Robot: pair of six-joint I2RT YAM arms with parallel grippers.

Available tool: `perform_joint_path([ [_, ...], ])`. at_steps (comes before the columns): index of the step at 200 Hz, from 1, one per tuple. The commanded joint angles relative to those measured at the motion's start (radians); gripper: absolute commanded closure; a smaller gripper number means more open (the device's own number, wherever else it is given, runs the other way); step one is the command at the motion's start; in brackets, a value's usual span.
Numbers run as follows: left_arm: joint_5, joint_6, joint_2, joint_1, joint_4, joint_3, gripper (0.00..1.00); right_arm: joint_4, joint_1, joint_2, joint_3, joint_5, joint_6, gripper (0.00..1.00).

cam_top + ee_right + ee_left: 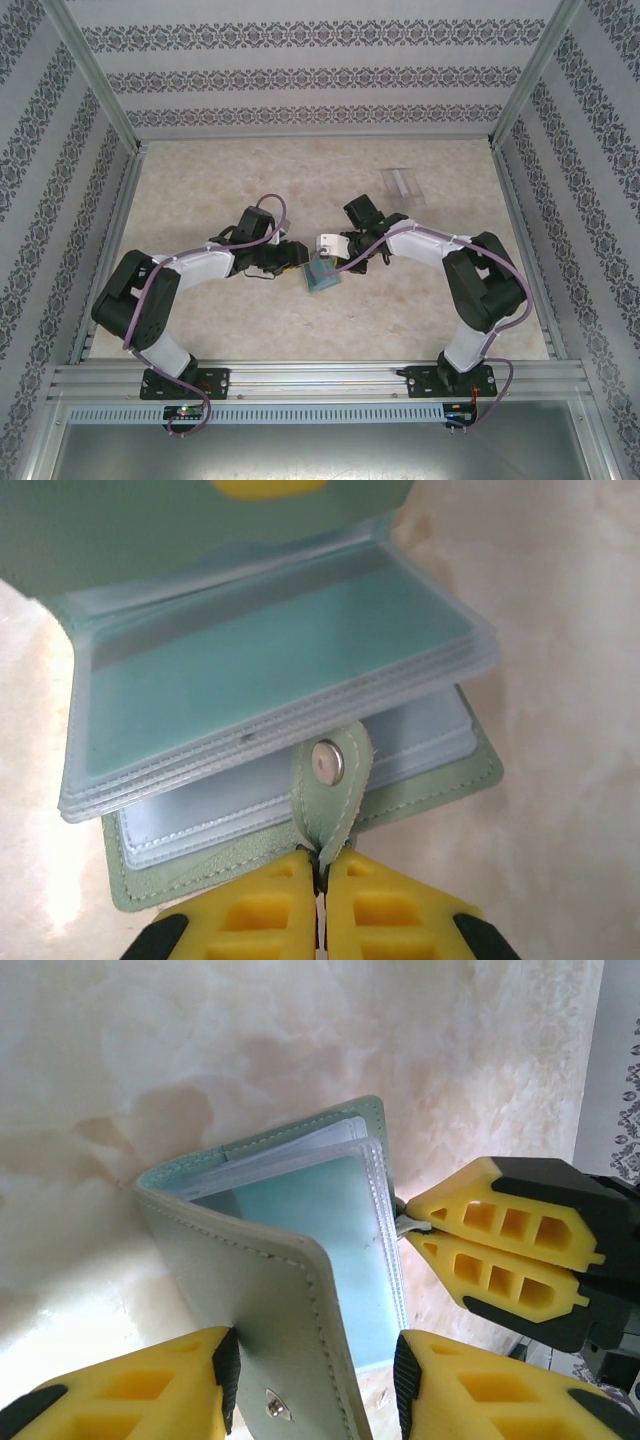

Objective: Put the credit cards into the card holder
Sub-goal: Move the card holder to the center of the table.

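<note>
The grey-green card holder (322, 276) hangs open between both grippers over the middle of the table. In the left wrist view its cover (250, 1260) and clear inner sleeves (330, 1210) stand between my left gripper's (315, 1370) pads, which stand apart and don't press on them from both sides. My left gripper (303, 263) is part open around the card holder. My right gripper (322, 865) is shut on the holder's small closing tab (332, 785), pulling it away from the fanned sleeves (270, 670). The right gripper (408, 1222) meets the holder's edge from the right. The credit cards are out of view.
A transparent plastic box (402, 183) lies at the back right of the beige table (200, 330). Patterned walls and metal rails close in the table on three sides. Both arms bend inward toward the centre.
</note>
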State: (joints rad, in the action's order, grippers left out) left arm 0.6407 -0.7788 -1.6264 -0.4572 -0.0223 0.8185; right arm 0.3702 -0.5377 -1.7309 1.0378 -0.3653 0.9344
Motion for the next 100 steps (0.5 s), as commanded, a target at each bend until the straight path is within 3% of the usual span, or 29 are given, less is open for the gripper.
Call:
perform_joint_path([
  [1, -0.010, 0.006, -0.039, -0.009, -0.006, 0.059, 0.54, -0.084, 0.017, 0.046, -0.034, -0.076, -0.007, 0.90],
  [52, -0.040, 0.003, -0.104, -0.028, 0.031, 0.104, 0.55, -0.088, 0.072, 0.098, -0.046, -0.232, -0.007, 0.88],
  [100, -0.032, -0.003, -0.144, -0.044, 0.016, 0.121, 0.51, -0.092, 0.069, 0.103, -0.049, -0.244, -0.008, 0.68],
])
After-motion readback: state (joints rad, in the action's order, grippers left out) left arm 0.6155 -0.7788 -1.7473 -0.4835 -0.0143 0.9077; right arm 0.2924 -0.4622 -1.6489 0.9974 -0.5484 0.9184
